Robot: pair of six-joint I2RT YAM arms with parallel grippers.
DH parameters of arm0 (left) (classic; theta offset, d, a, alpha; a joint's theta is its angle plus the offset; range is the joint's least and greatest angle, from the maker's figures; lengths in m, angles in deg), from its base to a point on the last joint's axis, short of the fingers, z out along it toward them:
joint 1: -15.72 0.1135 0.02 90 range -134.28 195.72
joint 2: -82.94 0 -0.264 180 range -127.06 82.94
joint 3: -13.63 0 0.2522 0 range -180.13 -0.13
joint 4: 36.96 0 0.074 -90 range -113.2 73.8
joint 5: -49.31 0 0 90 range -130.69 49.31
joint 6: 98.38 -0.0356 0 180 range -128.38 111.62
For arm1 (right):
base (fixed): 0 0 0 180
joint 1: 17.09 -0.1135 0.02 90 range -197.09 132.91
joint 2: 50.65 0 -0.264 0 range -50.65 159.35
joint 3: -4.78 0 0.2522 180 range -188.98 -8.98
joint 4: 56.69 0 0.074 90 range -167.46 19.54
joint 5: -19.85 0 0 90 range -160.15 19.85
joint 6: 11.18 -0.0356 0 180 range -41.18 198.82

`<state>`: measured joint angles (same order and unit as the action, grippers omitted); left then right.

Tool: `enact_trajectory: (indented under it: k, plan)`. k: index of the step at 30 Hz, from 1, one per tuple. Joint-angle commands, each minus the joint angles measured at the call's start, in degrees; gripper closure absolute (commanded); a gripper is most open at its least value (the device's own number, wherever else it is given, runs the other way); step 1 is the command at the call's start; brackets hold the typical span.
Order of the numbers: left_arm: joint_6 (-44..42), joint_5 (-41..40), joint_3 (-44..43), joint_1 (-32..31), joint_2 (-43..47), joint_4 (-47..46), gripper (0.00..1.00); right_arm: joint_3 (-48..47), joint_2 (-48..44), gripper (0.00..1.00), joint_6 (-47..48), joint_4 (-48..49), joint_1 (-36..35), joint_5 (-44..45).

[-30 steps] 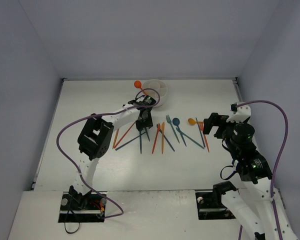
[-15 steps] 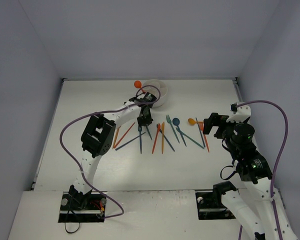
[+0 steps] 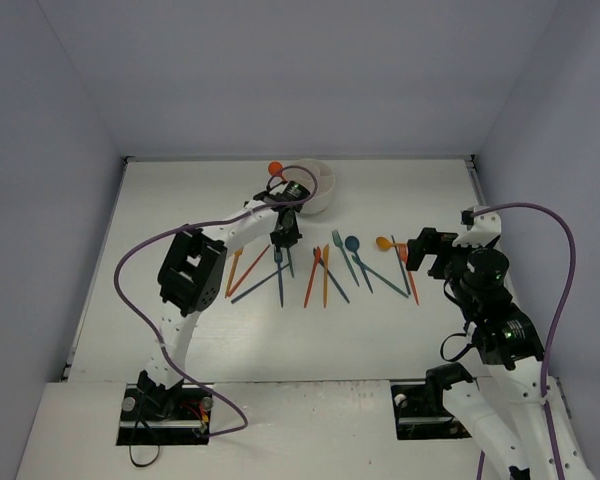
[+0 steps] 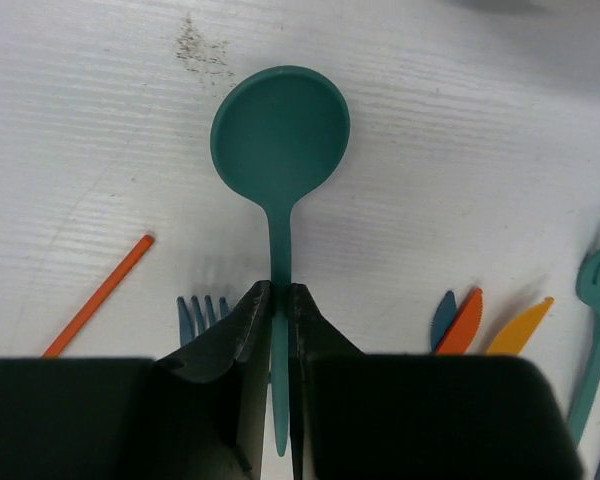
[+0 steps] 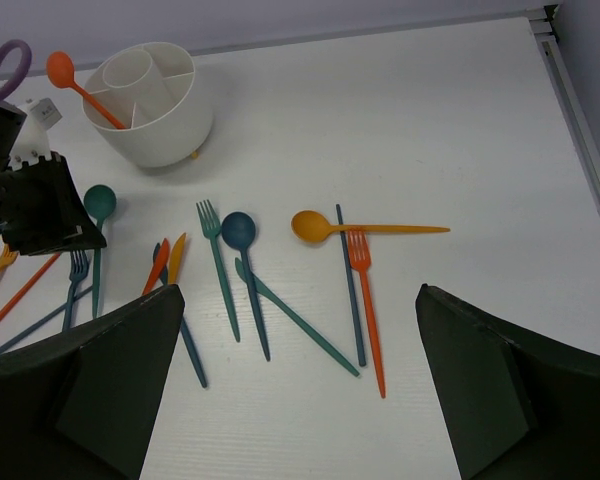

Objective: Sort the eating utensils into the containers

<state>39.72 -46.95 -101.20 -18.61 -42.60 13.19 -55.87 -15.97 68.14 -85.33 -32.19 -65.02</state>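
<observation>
A round-bowled, smooth teal spoon (image 4: 280,130) is pinched at its thin handle by the left gripper (image 4: 278,300). The right gripper (image 5: 298,300) is spread wide.

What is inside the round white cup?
One orange plastic spoon leans in a side compartment of the round white plastic cup, its bowl poking over the rim. The other compartments look empty, but the walls partly hide their floors.

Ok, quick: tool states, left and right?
Left tool: closed on the handle of the teal spoon.
Right tool: open, holding nothing.
</observation>
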Motion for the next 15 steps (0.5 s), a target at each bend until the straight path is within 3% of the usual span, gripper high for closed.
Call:
enact_trajectory:
  k: [1, 4, 7, 15]
  plan:
    - [-1.1, -4.6, -1.6, 0.1, 13.1, -2.0, 1.00, -1.1, -0.4, 0.00, 0.5, 2.9, -0.4, 0.8]
    - [-2.2, -7.7, 0.4, 0.0, 19.4, -8.1, 1.00, -1.4, -0.7, 0.00, 0.7, 2.9, -0.5, 0.8]
    - [-3.0, -9.6, 5.1, 0.3, 24.3, -21.5, 1.00, -1.5, -0.8, 0.00, 0.8, 2.9, -0.5, 0.8]
    - [-10.0, -15.8, 6.8, 0.4, 22.9, -49.4, 1.00, -2.0, -1.6, 0.00, 1.8, 2.9, -0.6, 2.1]
